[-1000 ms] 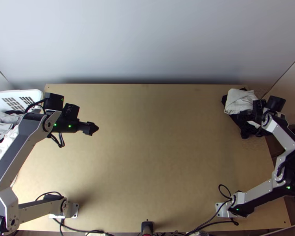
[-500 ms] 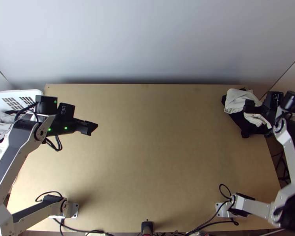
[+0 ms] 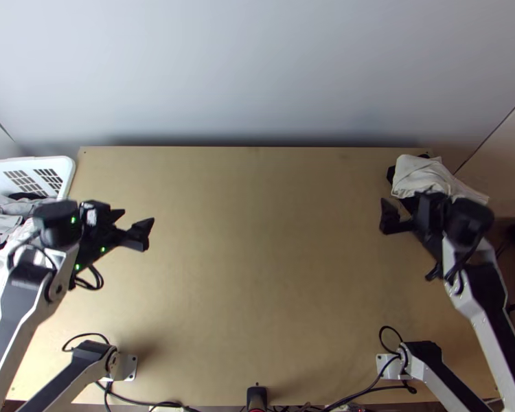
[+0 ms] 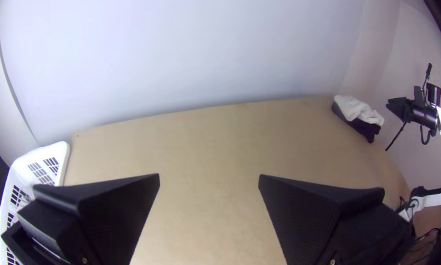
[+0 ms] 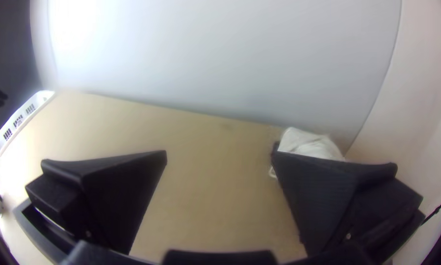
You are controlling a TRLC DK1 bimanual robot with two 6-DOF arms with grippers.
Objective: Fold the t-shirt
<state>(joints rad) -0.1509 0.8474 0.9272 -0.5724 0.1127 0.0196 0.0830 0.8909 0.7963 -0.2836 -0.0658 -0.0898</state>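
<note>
Left gripper (image 4: pixel 209 175) just went from closed to wide open near the laundry basket (image 3: pixel 60 163), and the right gripper (image 5: pixel 220 152), also wide open and holding nothing, swung inward off the white cloth (image 3: pixel 417 176) in the far right corner. No folding yet, I'd say. T-shirt's probably among the bunched clothes (image 3: pixel 9 207) in the basket (can't tell which), so grabbing it looks next.

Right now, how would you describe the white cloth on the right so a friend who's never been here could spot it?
Find the light wooden table, then look to its far right corner, across from the robot arms' bases. A small pile lies there, and the white cloth is its top piece, pale against the dark cloth beneath it.
</note>
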